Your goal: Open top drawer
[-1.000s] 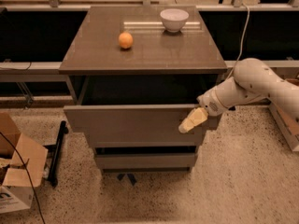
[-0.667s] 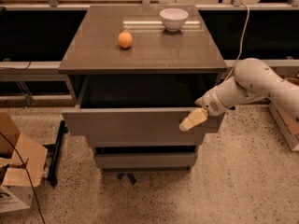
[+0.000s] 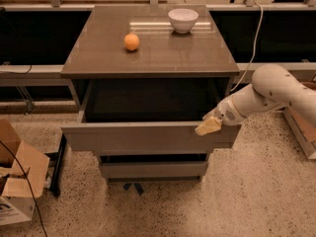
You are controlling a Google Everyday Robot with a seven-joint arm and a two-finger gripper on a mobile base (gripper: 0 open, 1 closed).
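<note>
Nearest, at the lower left, a cardboard box [image 3: 19, 181] sits on the speckled floor. Beyond it, 1 narrower drawer front [image 3: 153, 170] shows beneath the top drawer [image 3: 138, 137], which stands pulled well out of the cabinet. Compared with 0.7 s ago, its front has come further forward, baring more of the dark box behind. The gripper [image 3: 208, 126] touches the right end of that front's upper edge; whether its grip is clenched or released cannot be told. The white arm [image 3: 276, 90] reaches in from the right, elbow raised, forearm sloping down-left. Farther back, on the cabinet's surface [image 3: 163, 58], an orange [image 3: 131, 42] lies left of centre and a white bowl [image 3: 183, 19] stands near the rear edge, well apart.
</note>
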